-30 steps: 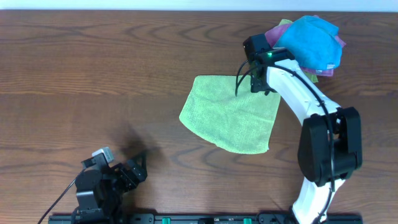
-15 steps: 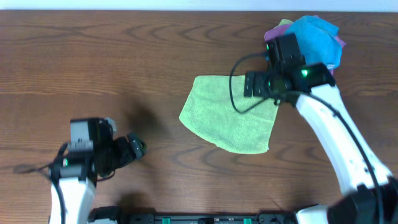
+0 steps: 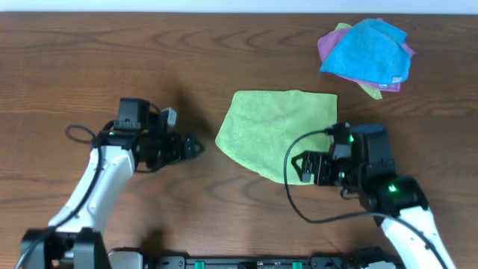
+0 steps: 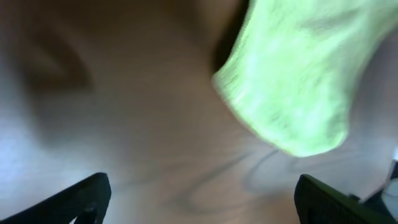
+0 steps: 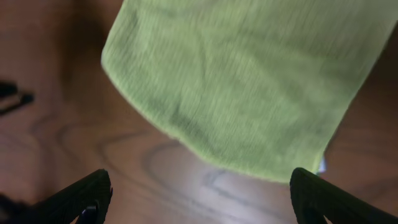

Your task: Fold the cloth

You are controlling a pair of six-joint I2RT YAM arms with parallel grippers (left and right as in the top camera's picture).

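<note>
Lying spread open on the wooden counter [image 3: 112, 60], the cloth [image 3: 272, 131] is sitting a bit R of centre, turned so that one corner is pointing left. Its top edge is running approx. parallel to the far side of the counter.

The left claw [image 3: 193, 146] is reaching in from the L side and is pointing at that left corner, near it but apart from it. In the left wrist view its two dark fingers [image 4: 87, 196] are showing only at the bottom corners, wide apart, w/ nothing between them, so this claw is standing open. The picture is blurred, and the cloth [image 4: 298, 81] is filling the upper R part of it.

The right claw [image 3: 300, 166] is hovering at the lower R part of the cloth and is covering the corner there in the overhead view. In the right wrist view its fingers [image 5: 90, 196] are also spread wide w/ nothing gripped, i.e. open, and the cloth [image 5: 249, 87] is lying ahead of them. The tips are not touching the counter.

Well apart, at the far R corner, a blue cloth [image 3: 370, 48] is lying on top of a purple cloth [image 3: 326, 45] in a small pile.
</note>
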